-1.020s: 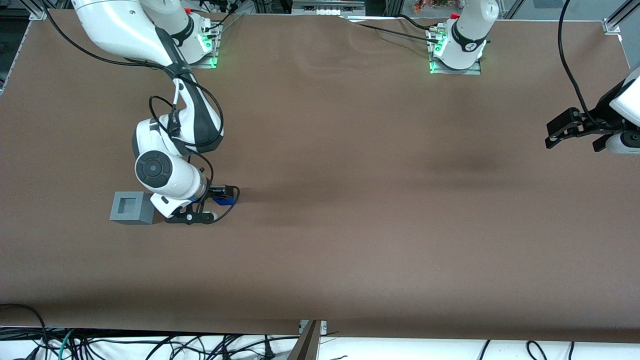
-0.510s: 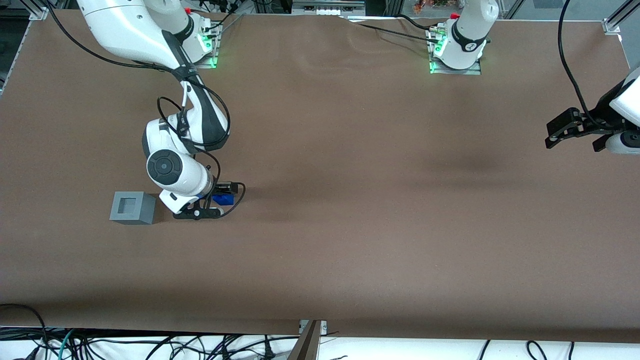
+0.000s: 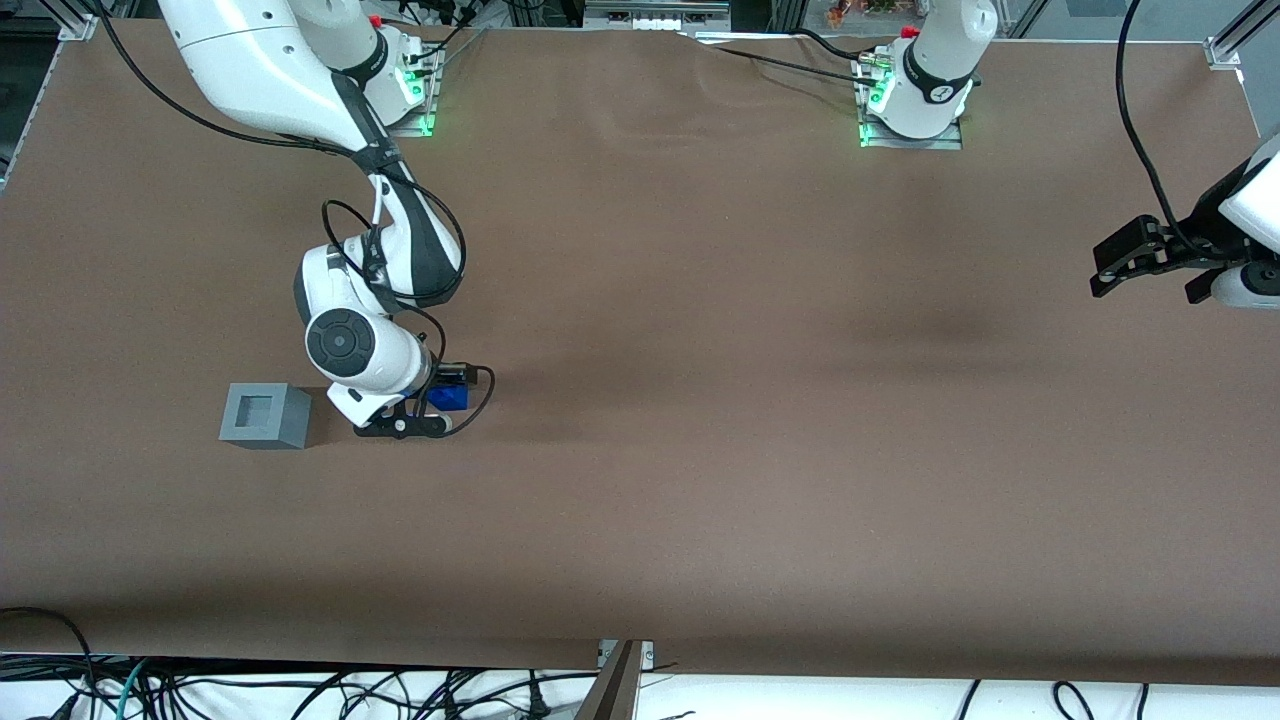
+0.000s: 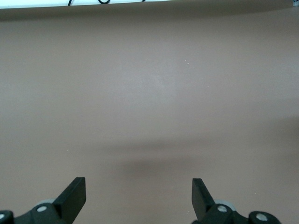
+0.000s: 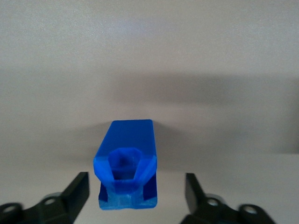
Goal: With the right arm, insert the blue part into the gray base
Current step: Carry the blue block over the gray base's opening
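Since the earlier front-view pictures, the right arm has been shifted toward the parked arm's end of the table, away from the gray base, and its round wrist cap now sits off to the gray base's side of the blue part. The gripper is positioned low over the brown table, right at the blue part, which is partly hidden under the wrist in the front view. In the right wrist view, the blue part is seen resting on the table between the two black fingers, which are spread wide with a clear gap left on each side of the part, so nothing is being pinched. A hollow opening is shown in the part's upper end. The gray base is left standing on the table near the gripper, toward the working arm's end, with its square recess facing up and unfilled.
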Tool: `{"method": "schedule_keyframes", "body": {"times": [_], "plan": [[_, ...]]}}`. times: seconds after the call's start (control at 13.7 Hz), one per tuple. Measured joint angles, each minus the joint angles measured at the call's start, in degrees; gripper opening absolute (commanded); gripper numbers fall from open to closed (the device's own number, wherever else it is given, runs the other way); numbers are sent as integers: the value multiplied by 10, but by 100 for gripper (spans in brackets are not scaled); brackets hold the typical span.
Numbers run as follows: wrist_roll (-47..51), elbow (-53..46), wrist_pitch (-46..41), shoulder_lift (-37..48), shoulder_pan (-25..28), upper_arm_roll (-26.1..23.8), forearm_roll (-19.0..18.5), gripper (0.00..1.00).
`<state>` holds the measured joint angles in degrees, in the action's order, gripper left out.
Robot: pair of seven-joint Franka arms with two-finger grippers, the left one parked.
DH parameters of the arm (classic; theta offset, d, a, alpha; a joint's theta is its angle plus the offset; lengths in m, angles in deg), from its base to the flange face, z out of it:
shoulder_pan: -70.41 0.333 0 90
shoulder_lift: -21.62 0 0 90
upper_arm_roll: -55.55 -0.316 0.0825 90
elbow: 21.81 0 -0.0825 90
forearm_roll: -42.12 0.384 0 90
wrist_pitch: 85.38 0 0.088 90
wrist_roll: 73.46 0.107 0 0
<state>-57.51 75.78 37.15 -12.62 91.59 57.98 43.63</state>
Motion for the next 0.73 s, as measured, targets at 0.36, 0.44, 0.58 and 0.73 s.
{"method": "schedule_keyframes", "body": {"times": [0.36, 0.44, 0.58, 0.73], "plan": [[0, -2, 1, 1, 0, 0, 1, 46], [0, -5, 1, 4, 0, 2, 1, 46], [-2, -16, -12, 21, -3, 16, 0, 46], [-23, -37, -58, 50, -10, 45, 0, 46]]}}
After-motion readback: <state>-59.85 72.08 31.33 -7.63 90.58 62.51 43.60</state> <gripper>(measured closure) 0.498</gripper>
